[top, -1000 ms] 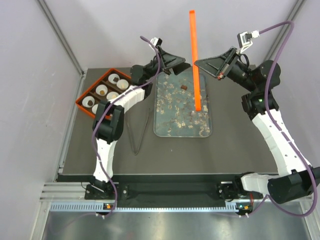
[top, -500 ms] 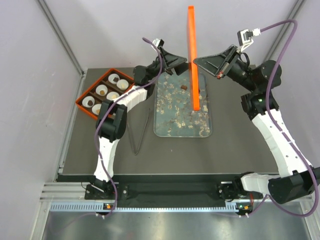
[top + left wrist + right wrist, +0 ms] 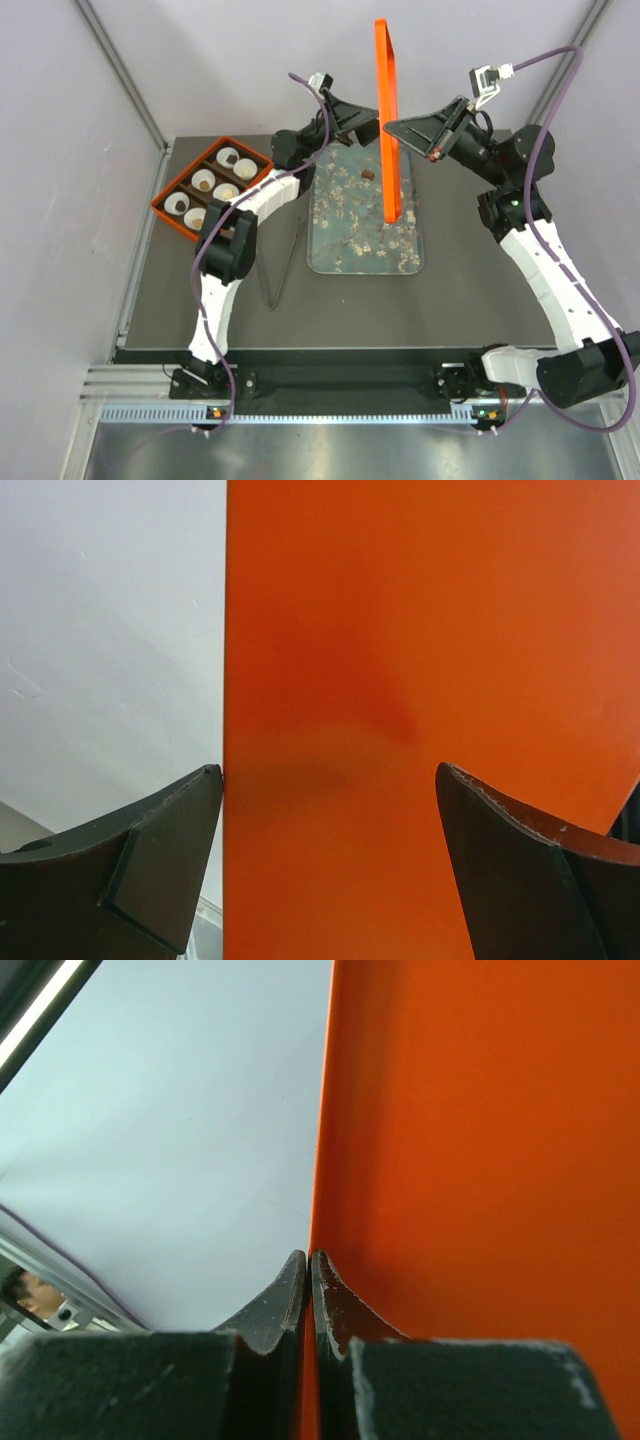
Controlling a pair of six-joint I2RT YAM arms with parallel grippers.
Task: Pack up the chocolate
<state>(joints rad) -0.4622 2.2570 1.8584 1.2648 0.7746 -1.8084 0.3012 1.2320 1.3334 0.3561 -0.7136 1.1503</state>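
Observation:
An orange lid (image 3: 386, 120) stands on edge above the glassy tray (image 3: 350, 250). My right gripper (image 3: 390, 126) is shut on its edge; in the right wrist view the fingertips of that gripper (image 3: 309, 1255) pinch the lid (image 3: 480, 1140). My left gripper (image 3: 374, 126) is open on the lid's other side. In the left wrist view, that gripper (image 3: 330, 775) faces the flat orange lid (image 3: 430, 680) with nothing between its fingers. One dark brown chocolate (image 3: 369, 175) lies on the tray. The orange box (image 3: 190, 174) holds white cups, some with a small chocolate (image 3: 204, 182).
Thin dark tongs (image 3: 280, 265) lie on the table left of the tray. The box sits at the table's back left corner. Grey walls close in at both sides and the back. Both arm bases are at the near edge.
The right gripper has barely moved, and the lid stands about as before. The left gripper has shifted slightly toward it, still open.

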